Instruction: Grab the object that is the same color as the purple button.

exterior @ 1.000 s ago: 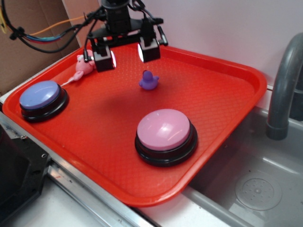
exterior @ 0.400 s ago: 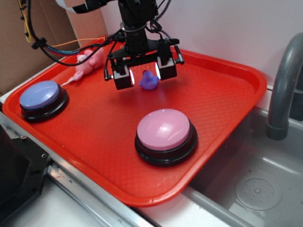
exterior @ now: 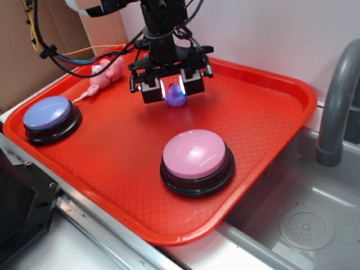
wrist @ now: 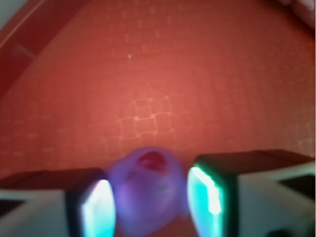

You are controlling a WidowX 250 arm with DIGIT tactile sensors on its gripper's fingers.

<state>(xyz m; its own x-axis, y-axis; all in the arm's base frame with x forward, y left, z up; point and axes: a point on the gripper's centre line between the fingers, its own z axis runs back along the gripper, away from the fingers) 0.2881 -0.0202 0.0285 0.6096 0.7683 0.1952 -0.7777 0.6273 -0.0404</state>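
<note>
Gripper [exterior: 172,89]: lowered over the far middle of the red tray [exterior: 270,118], jaws narrowed around the purple duck [exterior: 175,95]; the wrist view shows a pad close on each side, but contact cannot be told through the blur.
Purple duck: on the tray floor between the fingers [wrist: 96,210], its beak showing reddish from above.
Purple button [exterior: 47,112]: near the tray's left corner.
Pink button [exterior: 194,154]: at the tray's front middle, well apart from the duck.
Pink plush mouse [exterior: 107,73]: by the far left rim.
Sink [exterior: 304,225]: right of the tray, with a grey faucet [exterior: 337,107].
</note>
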